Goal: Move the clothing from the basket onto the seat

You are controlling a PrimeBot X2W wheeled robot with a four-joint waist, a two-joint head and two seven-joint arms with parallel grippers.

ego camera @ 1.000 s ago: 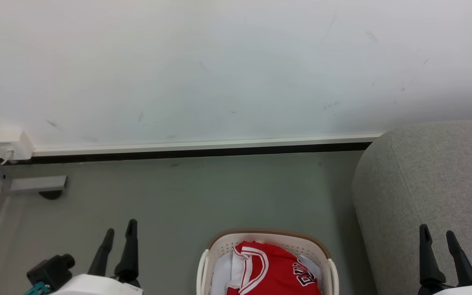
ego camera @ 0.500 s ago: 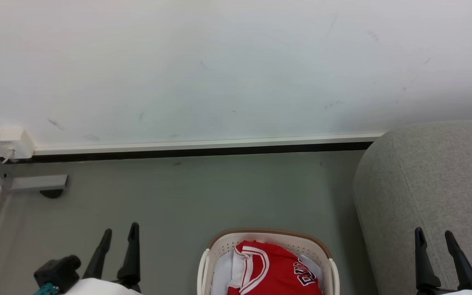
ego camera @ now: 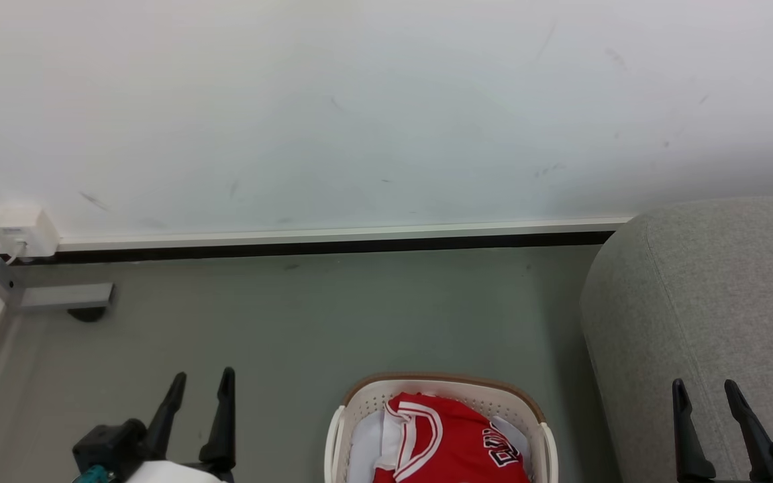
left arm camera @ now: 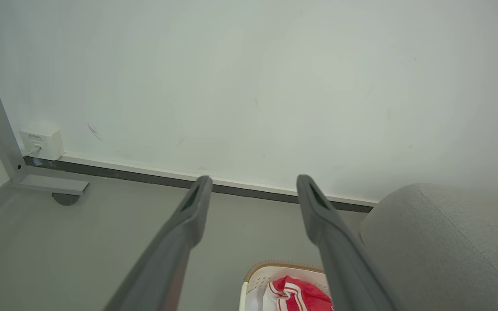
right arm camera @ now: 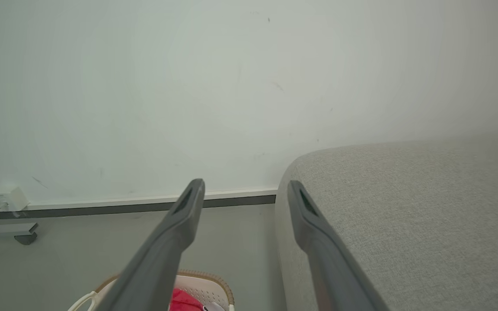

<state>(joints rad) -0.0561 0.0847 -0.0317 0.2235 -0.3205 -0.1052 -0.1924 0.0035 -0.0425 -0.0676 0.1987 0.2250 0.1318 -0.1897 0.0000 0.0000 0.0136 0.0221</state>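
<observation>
Both pincers are empty with fingers spread: the left gripper (ego camera: 202,376) beside the basket (ego camera: 440,382), the right gripper (ego camera: 704,386) over the edge of the seat (ego camera: 708,295). The red jersey (ego camera: 447,443) lies bunched in the basket. It is best pinched on its raised fold, clear of the white cloth (ego camera: 363,449). Its chest lettering (ego camera: 504,453) is partly lost in the folds and unreadable, as is the label on the wall box (ego camera: 23,228).

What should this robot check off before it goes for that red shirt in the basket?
1. The left claw is open, holding nothing: ok.
2. The right claw is open, holding nothing: ok.
3. The red jersey lies on top in the basket: ok.
4. A claw lined up over the jersey: not ok; both sit off to the basket's sides.
5. Jersey free of the white cloth beside it: cannot tell.
6. The seat stands close on the robot's right: ok.
</observation>
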